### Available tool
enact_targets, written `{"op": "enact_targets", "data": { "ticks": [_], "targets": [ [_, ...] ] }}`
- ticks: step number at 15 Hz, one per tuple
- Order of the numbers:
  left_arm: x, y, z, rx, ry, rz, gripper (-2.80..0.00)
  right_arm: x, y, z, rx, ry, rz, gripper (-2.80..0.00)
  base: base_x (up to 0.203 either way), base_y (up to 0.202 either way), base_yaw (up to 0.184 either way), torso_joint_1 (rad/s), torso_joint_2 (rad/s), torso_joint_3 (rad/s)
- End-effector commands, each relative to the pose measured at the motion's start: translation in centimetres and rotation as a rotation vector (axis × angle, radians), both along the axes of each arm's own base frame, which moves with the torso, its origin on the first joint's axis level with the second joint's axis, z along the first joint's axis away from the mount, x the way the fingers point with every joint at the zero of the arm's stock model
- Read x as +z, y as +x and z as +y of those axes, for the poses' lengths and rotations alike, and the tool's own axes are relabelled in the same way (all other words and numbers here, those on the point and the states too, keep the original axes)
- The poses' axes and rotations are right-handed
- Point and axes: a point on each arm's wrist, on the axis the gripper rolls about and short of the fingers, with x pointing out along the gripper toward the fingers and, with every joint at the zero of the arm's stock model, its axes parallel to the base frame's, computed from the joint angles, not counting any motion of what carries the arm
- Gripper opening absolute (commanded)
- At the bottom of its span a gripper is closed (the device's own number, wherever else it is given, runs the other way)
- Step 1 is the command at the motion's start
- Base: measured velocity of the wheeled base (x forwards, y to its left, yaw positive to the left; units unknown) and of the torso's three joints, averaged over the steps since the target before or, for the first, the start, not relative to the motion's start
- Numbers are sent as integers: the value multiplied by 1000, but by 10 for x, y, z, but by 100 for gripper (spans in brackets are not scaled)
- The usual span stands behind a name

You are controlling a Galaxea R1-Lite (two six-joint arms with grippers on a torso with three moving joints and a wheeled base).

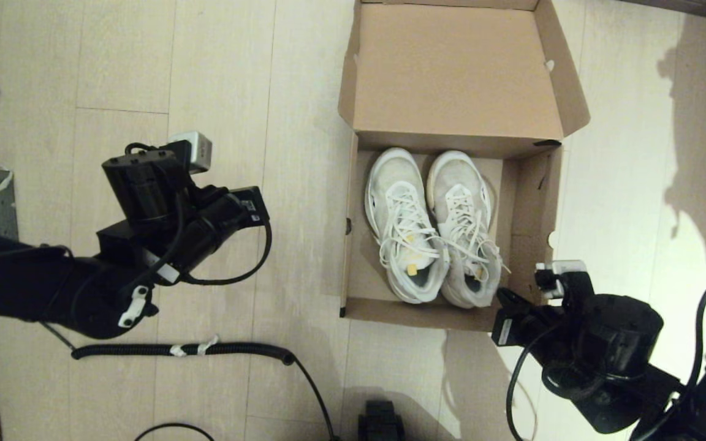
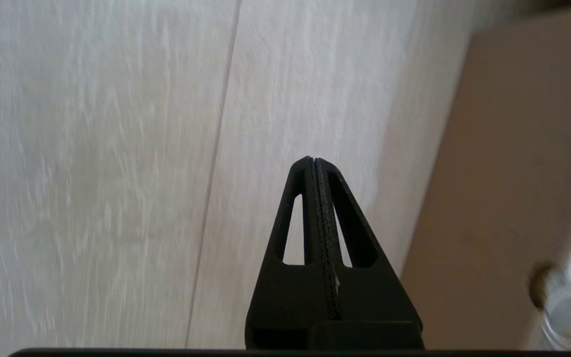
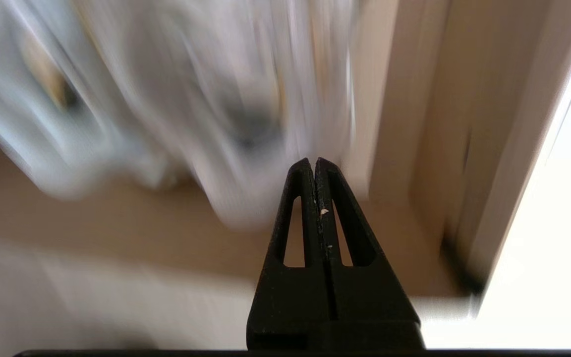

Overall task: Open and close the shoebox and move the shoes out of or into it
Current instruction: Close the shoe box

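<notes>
White mesh shoes (image 1: 432, 226) lie side by side in the open shoebox (image 1: 531, 202), centre-right of the head view; light and soft, best pinched at a heel collar. The right gripper (image 3: 314, 161), pressed together and empty, hovers by the box's near-right corner; the left gripper (image 2: 313, 159), likewise closed, hangs left.

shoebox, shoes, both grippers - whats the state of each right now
shoebox: open, flap lid folded back flat on the far side
shoes: both inside the box, side by side, upright, laces loose
left gripper: shut, empty, over the floor left of the box
right gripper: shut, empty, at the box's near right corner
</notes>
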Motion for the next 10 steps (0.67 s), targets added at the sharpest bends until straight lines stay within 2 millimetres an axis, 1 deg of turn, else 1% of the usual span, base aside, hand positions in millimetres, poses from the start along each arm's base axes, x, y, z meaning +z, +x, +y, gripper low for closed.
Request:
{"op": "enact_targets", "data": {
  "ticks": [1,3,4,5,7,8,9,10],
  "targets": [
    [2,8,0,7,-6,-14,-280,44,-6,-4,-2,77,-134,-280,0,0,0,0,0,0],
    [5,9,0,6,-8,-23,-280,81,-13,-10,-6,101,-175,-280,0,0,0,0,0,0],
    [6,13,1,1,-9,-29,-280,100,-13,-15,-20,96,-168,-280,0,0,0,0,0,0],
    [8,20,2,-6,-12,-40,-280,115,-8,-23,-49,93,-167,-280,0,0,0,0,0,0],
    [18,40,6,-35,-35,-93,-280,145,12,-62,-139,93,-177,-280,0,0,0,0,0,0],
    [24,51,7,-67,-56,-123,-280,165,21,-82,-169,114,-198,-280,0,0,0,0,0,0],
    [28,60,8,-99,-83,-146,-280,179,29,-97,-188,135,-210,-280,0,0,0,0,0,0],
    [31,73,8,-131,-122,-166,-280,189,39,-116,-218,152,-214,-280,0,0,0,0,0,0]
  ]
}}
